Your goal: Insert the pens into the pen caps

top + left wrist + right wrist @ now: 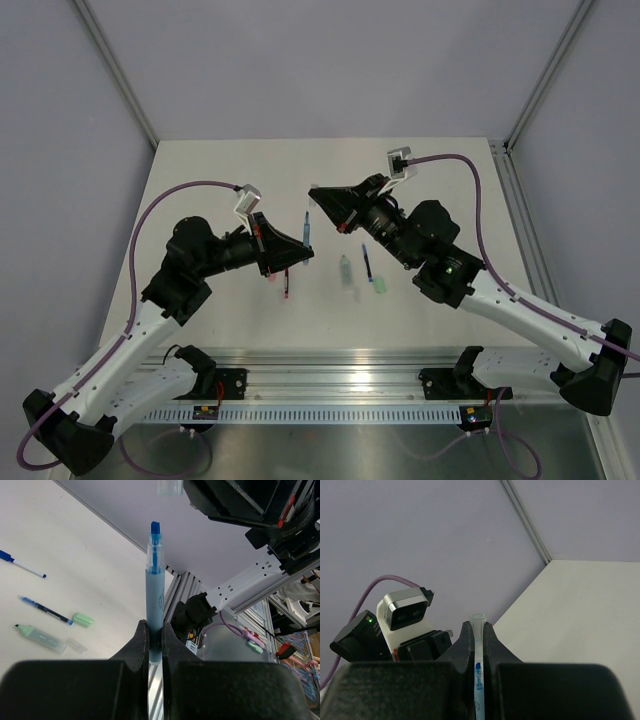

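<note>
My left gripper [154, 628] is shut on the lower end of a blue pen [155, 587], held upright with its blue tip [155, 528] exposed. In the top view this pen [307, 229] stands at the tip of the left gripper [300, 250]. My right gripper [477, 628] is shut on a clear whitish pen cap [478, 619]. The cap [170, 486] hangs just above and slightly right of the pen tip, apart from it. In the top view the cap [314, 188] sits at the tip of the right gripper [322, 196]. The blue pen [478, 682] shows between the right fingers.
On the table lie a grey-green pen [346, 272] with a clear cap [76, 645] beside it, a dark blue pen [367, 262] beside a light green cap [379, 286], a red pen [285, 286], and a white pen with a blue end [22, 566].
</note>
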